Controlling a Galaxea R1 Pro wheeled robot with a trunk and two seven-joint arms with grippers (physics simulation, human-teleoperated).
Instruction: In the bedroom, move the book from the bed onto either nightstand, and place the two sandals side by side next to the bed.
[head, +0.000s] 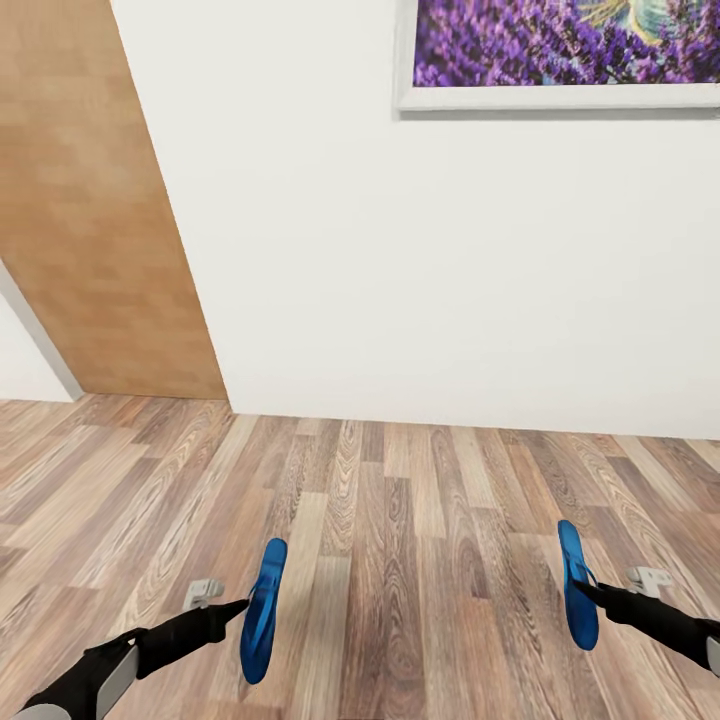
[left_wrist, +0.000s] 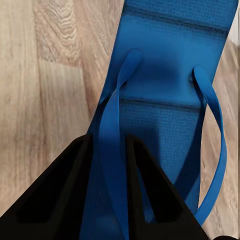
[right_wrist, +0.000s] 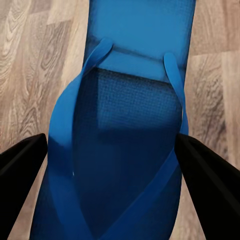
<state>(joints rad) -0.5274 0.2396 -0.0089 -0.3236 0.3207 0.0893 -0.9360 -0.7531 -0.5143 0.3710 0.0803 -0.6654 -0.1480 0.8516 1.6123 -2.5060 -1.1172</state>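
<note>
- Left gripper (head: 243, 607): closed on one strap of the left sandal (head: 263, 610). The left wrist view shows both dark fingers (left_wrist: 65, 200) pinching that strap (left_wrist: 112, 150), with the sole hanging beyond them.
- Right gripper (head: 583, 588): carries the right sandal (head: 576, 585). In the right wrist view the fingers (right_wrist: 22, 170) stand wide apart on either side of the sandal (right_wrist: 130, 125), so whether they press its edges or hook a strap cannot be told from these pictures.
- Position of the sandals: both are held on edge above the plank floor (head: 400, 540), well apart, one in each arm. Their long axes run roughly parallel, pointing away from the robot towards the white wall (head: 400, 250).
- Surroundings: a wooden door (head: 90, 220) stands at the left and a framed purple picture (head: 560, 50) hangs high on the wall.
- Judgement: the parallel axes already suit a side-by-side placement; the gap between the sandals must be narrowed, and each turned flat, once beside the bed.
</note>
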